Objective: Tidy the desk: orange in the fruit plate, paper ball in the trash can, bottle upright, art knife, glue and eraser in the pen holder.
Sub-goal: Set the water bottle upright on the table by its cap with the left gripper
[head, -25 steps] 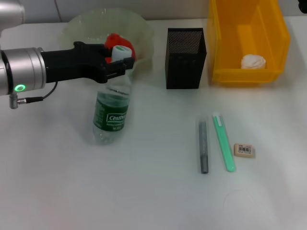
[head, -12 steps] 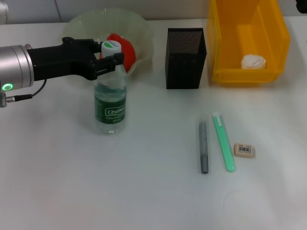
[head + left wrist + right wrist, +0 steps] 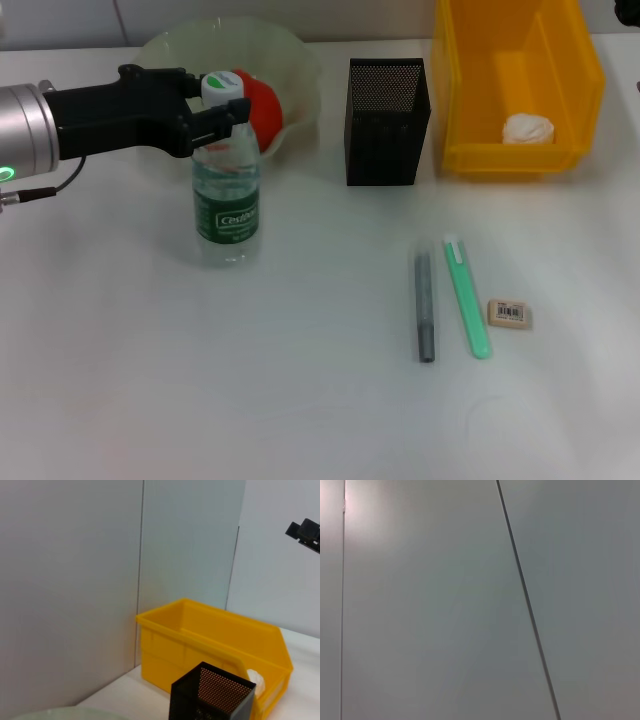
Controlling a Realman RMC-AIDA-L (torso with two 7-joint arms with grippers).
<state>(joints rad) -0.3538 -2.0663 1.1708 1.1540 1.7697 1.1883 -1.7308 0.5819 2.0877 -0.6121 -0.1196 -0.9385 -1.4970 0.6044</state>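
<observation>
Overhead, a smooth white desk (image 3: 300,400) meets plain grey wall panels (image 3: 70,580) at the back. At the bottle's neck the left gripper (image 3: 215,105) has its black fingers closed around the clear, green-labelled bottle (image 3: 227,190), which stands upright just in front of the ruffled translucent fruit plate (image 3: 290,60) holding the orange (image 3: 262,100). Black mesh pen holder (image 3: 387,120) stands beside the glossy yellow trash can (image 3: 520,150), crumpled paper ball (image 3: 527,128) inside. A grey stick (image 3: 425,305), green knife (image 3: 466,295) and beige eraser (image 3: 508,313) lie flat, near together.

one bottle (image 3: 227,196), one orange (image 3: 262,102), one eraser (image 3: 509,313), one paper ball (image 3: 527,128)
</observation>
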